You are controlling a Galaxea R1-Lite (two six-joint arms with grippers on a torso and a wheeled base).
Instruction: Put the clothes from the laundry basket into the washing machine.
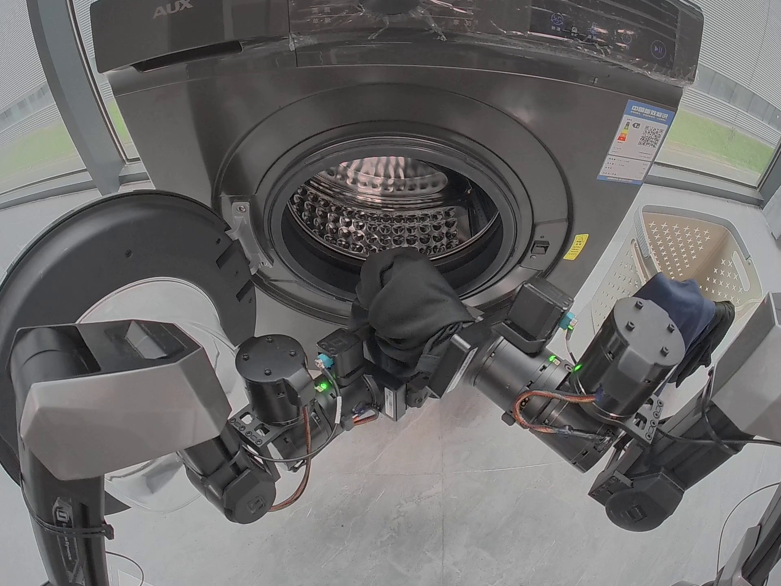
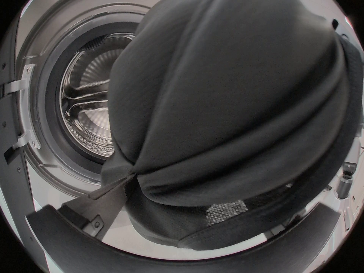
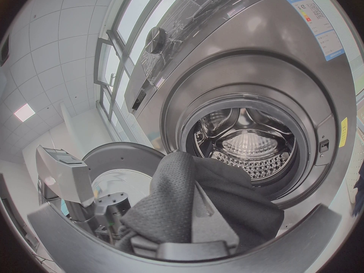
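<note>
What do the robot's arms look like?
Both arms are chunky black tubes. The left arm has an angular grey shell and a round black joint cap. The right arm has a fat black cylinder studded with screws. Coppery cables loop beside little green lights on both.

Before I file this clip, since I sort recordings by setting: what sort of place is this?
Most likely a laundry corner, perhaps in a test room. A front-loading washing machine stands with its door open, a laundry basket sits beside it, and a dark garment is at the drum mouth.
</note>
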